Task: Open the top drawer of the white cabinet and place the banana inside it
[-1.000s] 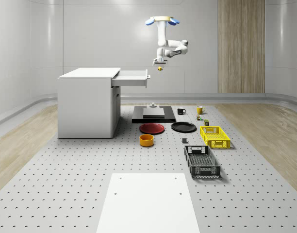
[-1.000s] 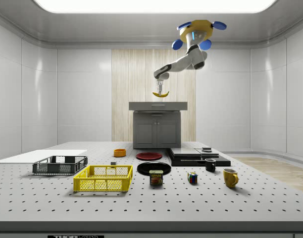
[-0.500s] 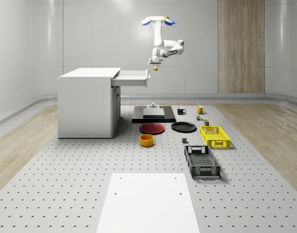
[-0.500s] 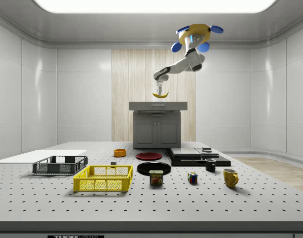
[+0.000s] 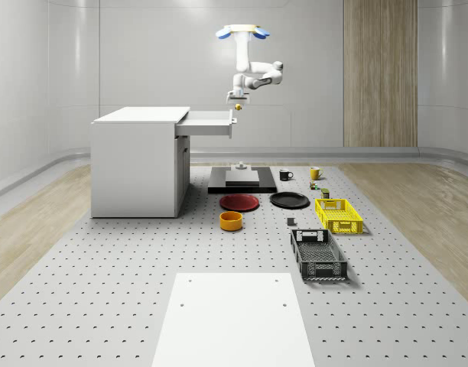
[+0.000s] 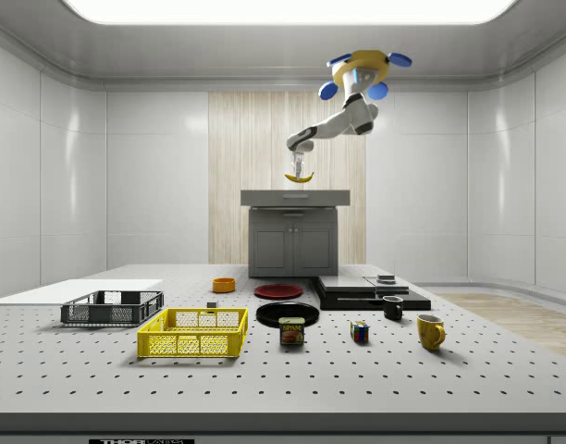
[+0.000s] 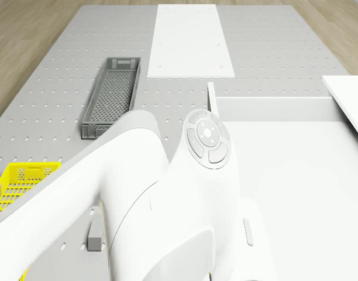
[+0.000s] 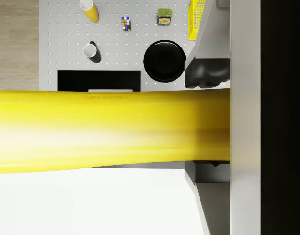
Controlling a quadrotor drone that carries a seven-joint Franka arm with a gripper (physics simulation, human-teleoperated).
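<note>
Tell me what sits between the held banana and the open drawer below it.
Nothing: in the side view, bare air separates the banana from the drawer.

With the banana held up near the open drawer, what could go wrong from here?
1. The banana hangs in the claw right at the front edge of the open top drawer; released here, it may clip the front panel and fall to the table.
2. The drone hovers beside the white cabinet; any drift could swing the arm into the drawer.
</note>
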